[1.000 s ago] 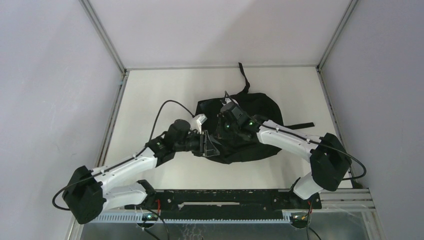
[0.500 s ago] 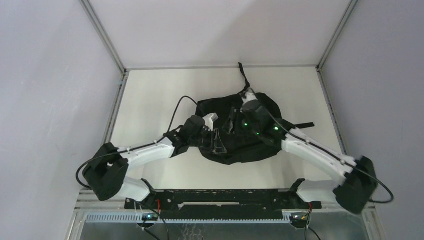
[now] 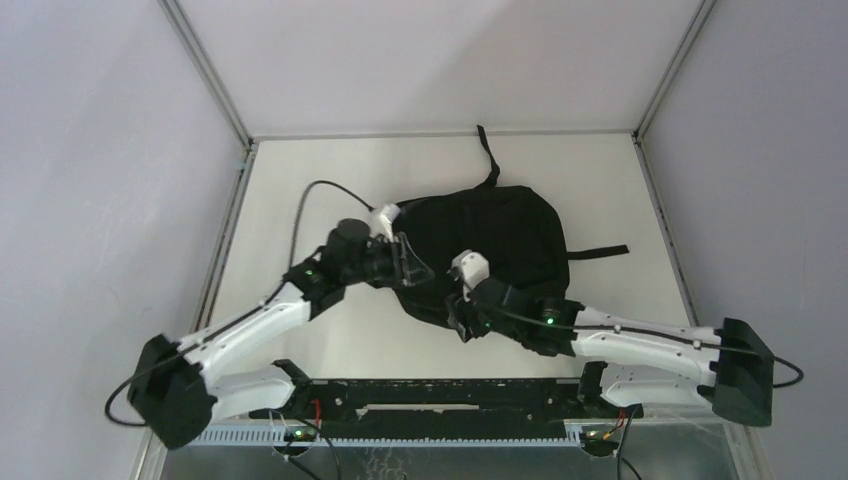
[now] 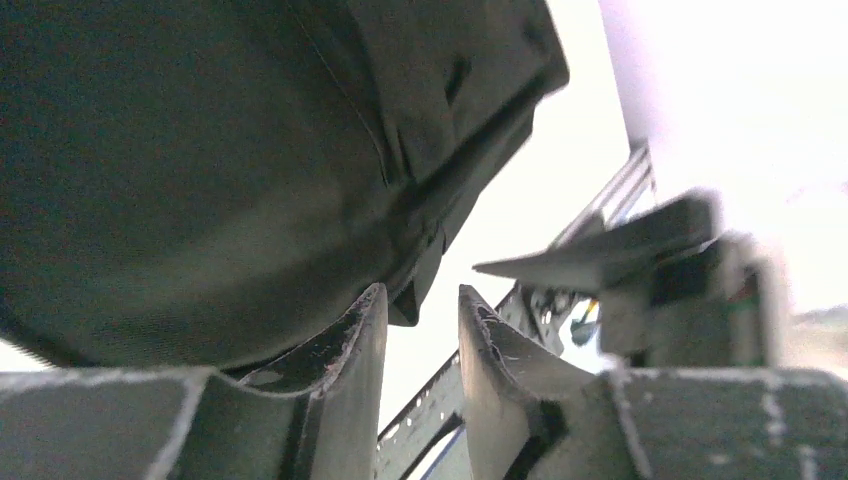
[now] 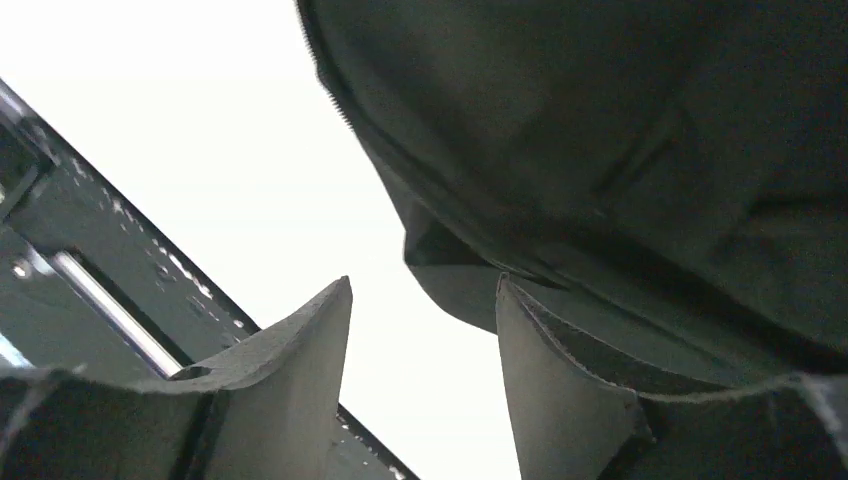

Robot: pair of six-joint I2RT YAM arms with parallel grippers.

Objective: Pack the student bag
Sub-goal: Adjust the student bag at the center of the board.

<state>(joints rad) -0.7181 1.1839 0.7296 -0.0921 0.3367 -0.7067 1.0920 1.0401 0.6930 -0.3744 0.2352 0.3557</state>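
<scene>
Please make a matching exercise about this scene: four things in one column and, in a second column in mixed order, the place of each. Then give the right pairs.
Things:
1. student bag
2. left gripper
3. right gripper
4. side strap

Places:
A. at the bag's near edge
B. lying on the table, to the right of the bag
C. in the middle of the table
D. at the bag's left side

Pairs: 1-C, 2-D, 3-A, 4-B
</scene>
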